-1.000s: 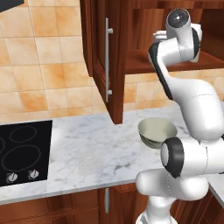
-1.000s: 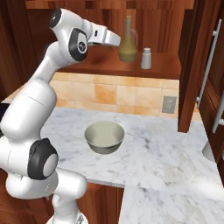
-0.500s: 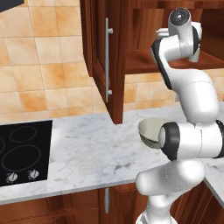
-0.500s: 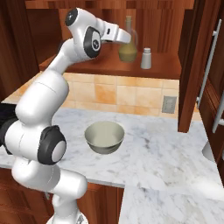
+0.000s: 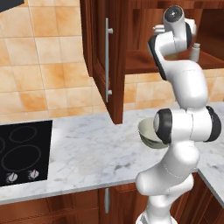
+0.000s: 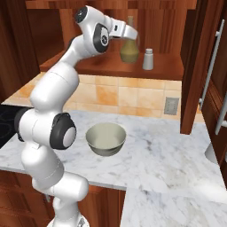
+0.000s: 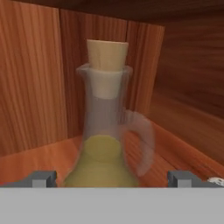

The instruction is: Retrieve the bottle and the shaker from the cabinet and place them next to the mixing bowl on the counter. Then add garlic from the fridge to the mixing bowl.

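Note:
The bottle (image 6: 129, 49), a glass cruet with olive-yellow liquid and a cork stopper, stands on the open cabinet's shelf (image 6: 102, 66). In the hand view the bottle (image 7: 105, 131) is close ahead and upright. My gripper (image 6: 132, 37) is open at the bottle's neck, and its fingertips (image 7: 43, 178) show wide apart on either side of the bottle's base. The small pale shaker (image 6: 148, 59) stands just right of the bottle, also seen as the shaker (image 5: 194, 51) behind my arm. The mixing bowl (image 6: 105, 138) rests on the marble counter (image 6: 168, 155), below the shelf.
The cabinet door (image 5: 103, 57) with its silver bar handle hangs open over the counter (image 5: 87, 148). A black cooktop (image 5: 22, 153) lies at the left. Another dark wooden door (image 6: 199, 66) stands open at the right. A wall socket (image 6: 170, 105) sits on the tiled backsplash.
My arm has stretched forward into the cabinet, carrying the open hand from just left of the bottle up to it. The bottle, shaker and bowl have stayed put.

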Robot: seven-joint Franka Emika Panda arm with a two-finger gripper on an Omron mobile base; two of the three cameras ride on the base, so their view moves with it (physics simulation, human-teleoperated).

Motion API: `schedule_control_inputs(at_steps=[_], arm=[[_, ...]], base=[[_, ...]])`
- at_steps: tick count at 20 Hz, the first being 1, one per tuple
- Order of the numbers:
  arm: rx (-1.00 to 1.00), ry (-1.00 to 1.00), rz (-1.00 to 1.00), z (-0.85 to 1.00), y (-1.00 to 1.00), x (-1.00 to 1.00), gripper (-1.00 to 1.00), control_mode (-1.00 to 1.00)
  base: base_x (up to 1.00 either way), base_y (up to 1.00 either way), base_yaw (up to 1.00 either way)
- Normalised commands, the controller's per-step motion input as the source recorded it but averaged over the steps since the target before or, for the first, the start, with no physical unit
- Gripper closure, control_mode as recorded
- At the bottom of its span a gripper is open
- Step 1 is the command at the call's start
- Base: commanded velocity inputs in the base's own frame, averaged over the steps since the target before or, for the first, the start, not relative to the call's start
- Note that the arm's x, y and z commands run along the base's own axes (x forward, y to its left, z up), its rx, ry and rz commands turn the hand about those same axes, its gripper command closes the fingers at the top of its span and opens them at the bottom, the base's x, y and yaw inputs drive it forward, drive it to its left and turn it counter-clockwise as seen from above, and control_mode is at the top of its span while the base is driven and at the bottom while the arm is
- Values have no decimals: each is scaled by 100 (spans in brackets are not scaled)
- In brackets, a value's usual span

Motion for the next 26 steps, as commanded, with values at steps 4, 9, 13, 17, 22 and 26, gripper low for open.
schedule_control_inputs(at_steps=[4,9,13,17,22,26], arm=[[0,0,-1,6,-12,48,-100,-100],[0,0,-1,1,-20,39,-100,-100],[0,0,-2,6,-8,33,100,-100],[0,0,-1,1,-17,21,100,-100],[2,0,-5,0,-13,8,100,-100],[8,-12,-7,0,4,-56,100,-100]], base=[[0,0,0],[0,0,0],[0,0,0],[0,0,0],[0,0,0],[0,0,0]])
